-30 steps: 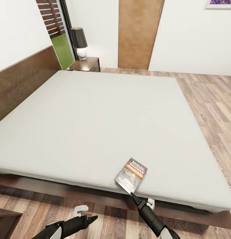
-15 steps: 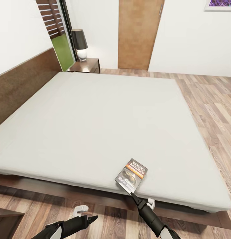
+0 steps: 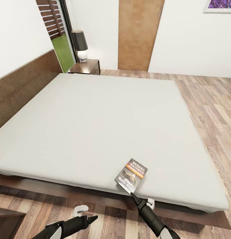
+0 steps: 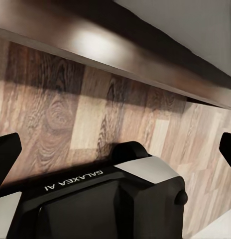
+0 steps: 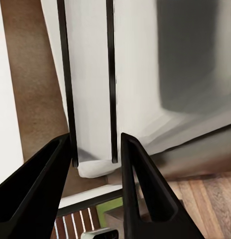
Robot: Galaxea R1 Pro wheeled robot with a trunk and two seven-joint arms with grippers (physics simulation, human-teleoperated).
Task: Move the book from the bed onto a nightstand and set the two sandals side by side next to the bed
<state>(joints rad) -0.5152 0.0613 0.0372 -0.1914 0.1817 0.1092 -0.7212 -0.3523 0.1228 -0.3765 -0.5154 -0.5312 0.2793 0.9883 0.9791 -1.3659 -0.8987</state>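
The bed (image 3: 105,126) takes up most of the head view: pale grey mattress on a dark brown frame, w/ the headboard (image 3: 22,84) running along the left side. The book (image 3: 131,175) is held up in the right gripper above the mattress's near edge, toward the right, cover up (white "RICHARD BACHMAN" lettering and an orange strip readable).

The right gripper (image 3: 131,195) reaches up from the bottom of the head view, its dark tip meeting the book's near edge. In the right wrist view the gripper (image 5: 95,149) has its two dark fingers (image 5: 43,174) either side of the book's (image 5: 90,89) edge, seen edge-on as a pale slab between two thin dark lines; the fingers sit just against the book's sides, so it looks clamped on the book, w/ the mattress (image 5: 195,59) beyond.

The left gripper (image 3: 90,219) hangs low at bottom left of the head view, over the wood-plank floor (image 3: 105,224) in front of the bed frame. In the left wrist view its finger tips (image 4: 7,152) sit wide apart at the far edges of the shot, spread w/ nothing between them, above the floor (image 4: 70,114) and the dark frame rail (image 4: 110,47).

Far corner beside the headboard: a nightstand (image 3: 85,66), dark reddish-brown, w/ a lamp (image 3: 80,44) on top (black shade, white base). A tan wooden door (image 3: 138,35) stands in the white back wall.
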